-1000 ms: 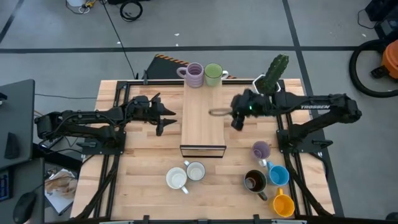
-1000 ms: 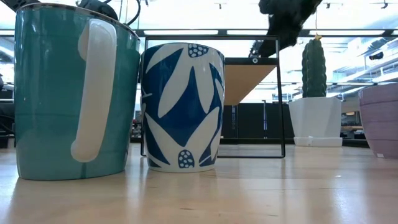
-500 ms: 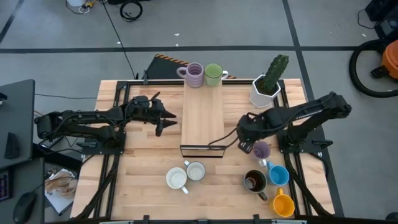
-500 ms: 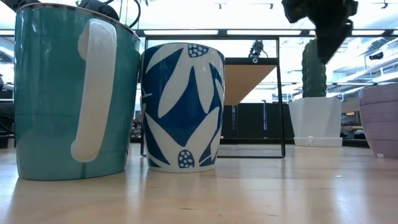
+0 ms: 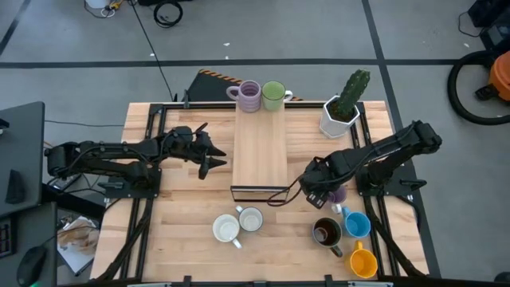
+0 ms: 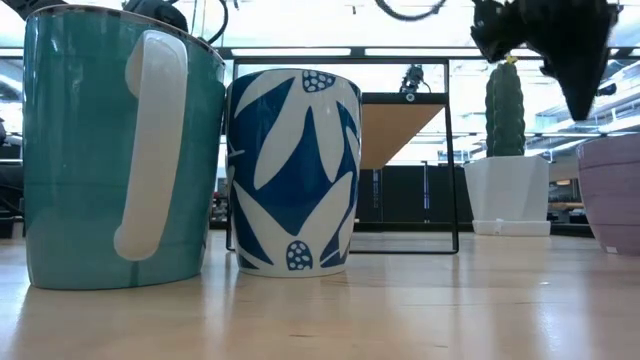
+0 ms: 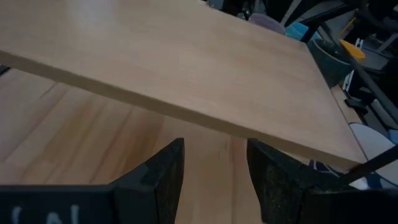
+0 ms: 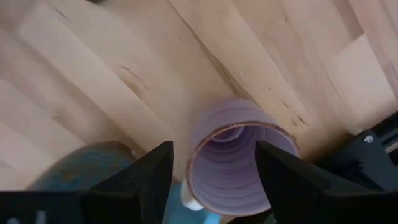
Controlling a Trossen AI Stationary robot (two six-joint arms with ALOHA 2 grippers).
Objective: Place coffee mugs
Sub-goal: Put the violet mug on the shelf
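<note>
- Two mugs, lilac (image 5: 249, 96) and green (image 5: 273, 95), stand on the shelf (image 5: 260, 155) at its far end.
- Right tool (image 5: 317, 190) hovers over a second lilac mug (image 8: 239, 158) on the worktop (image 5: 183, 207), fingers about half open, one just outside its rim and the other over its mouth, not touching.
- Left tool (image 5: 209, 152) waits beside the shelf, fingers apart, empty.
- Remaining mugs sit along the worktop's near edge.
</note>
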